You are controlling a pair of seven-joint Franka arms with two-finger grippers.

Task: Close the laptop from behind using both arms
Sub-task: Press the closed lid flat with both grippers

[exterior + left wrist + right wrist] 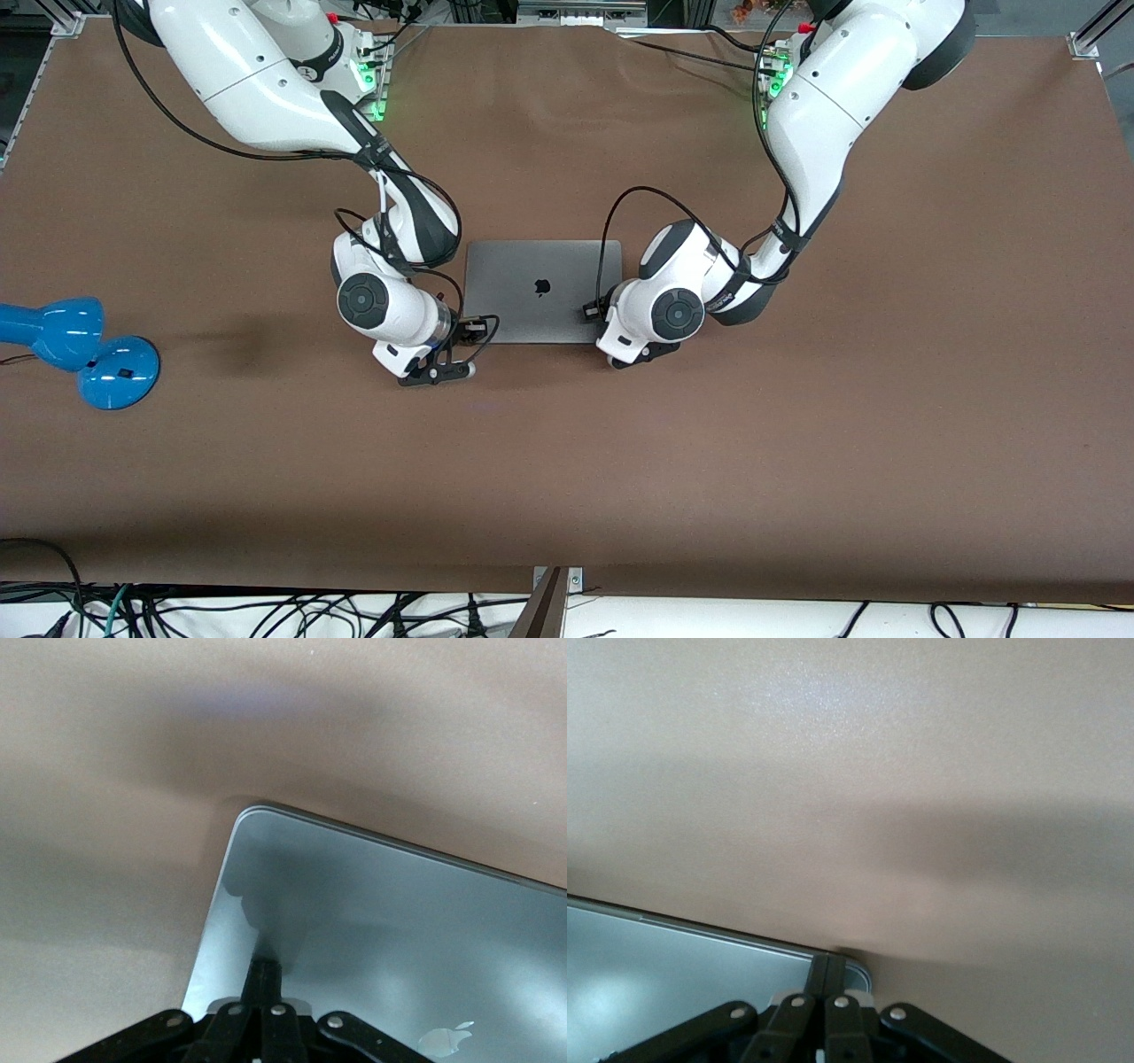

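The grey laptop (542,288) lies in the middle of the table with its lid down and the black apple logo facing up. My right gripper (472,330) is shut, its fingertips (829,973) resting on the lid's corner at the right arm's end, on the edge nearer the front camera. My left gripper (592,311) is shut, its fingertips (265,978) resting on the lid (399,930) just inside the corner at the left arm's end. Neither gripper holds anything. The keyboard and screen are hidden.
A blue lamp (80,346) lies near the table edge at the right arm's end. The brown table (567,461) stretches wide between the laptop and the front camera. Black cables trail from both wrists beside the laptop.
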